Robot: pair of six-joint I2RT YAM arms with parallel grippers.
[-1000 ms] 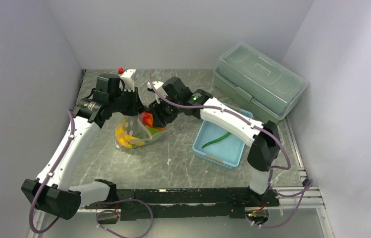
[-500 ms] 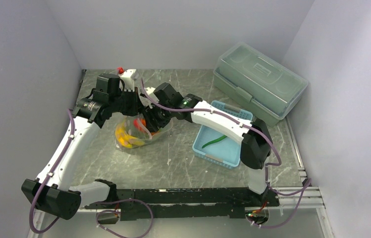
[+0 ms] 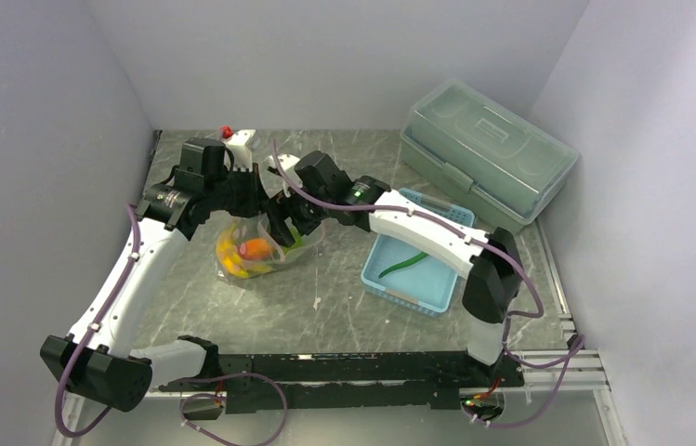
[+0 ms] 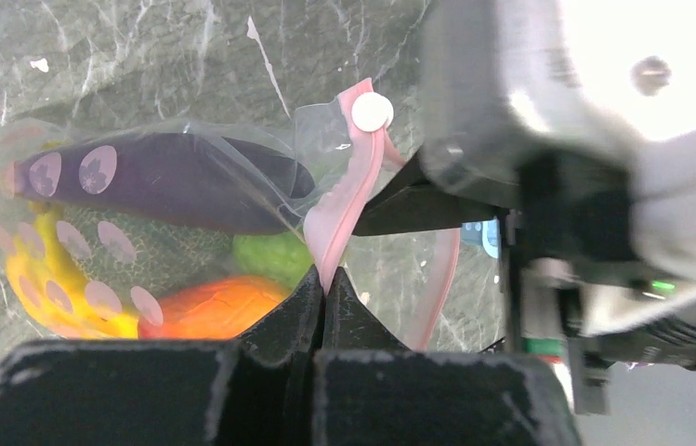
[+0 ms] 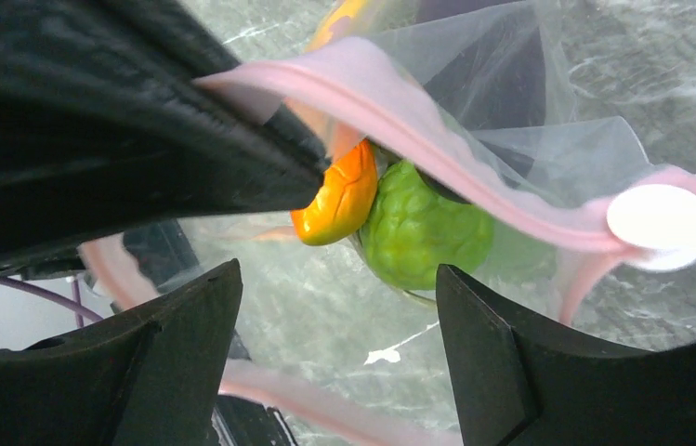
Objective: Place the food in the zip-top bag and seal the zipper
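left wrist / left tool: left tool (image 4: 325, 283) is clamped fully closed on the zipper (image 4: 342, 212), pinching one lip only. The white slider (image 4: 373, 111) sits just past its tips.
left wrist / contents: the zip-top bag (image 4: 316, 130) lies on the surface (image 4: 139, 56) beyond the tips. The eggplant (image 4: 167, 181), lime-green fruit (image 4: 274, 255), orange-red piece (image 4: 214, 311) and bananas (image 4: 32, 279) are inside.
left wrist / risk: the thin strip could slide out of the pinch and let the mouth collapse.
right wrist / right tool: right tool (image 5: 334, 288) is spread wide and holds nothing. It sits at the mouth, and the second lip crosses its gap unpinched.
right wrist / risk: its fingers could snag the film on the way out and drag the bag. The lime-green fruit sits near the mouth and could roll out.
top / leftover: the thin long green vegetable (image 3: 406, 263) lies in the blue basket (image 3: 437, 293), well away from both tools.
top / risk: sealing now would leave it out, and its length could jam the zipper.
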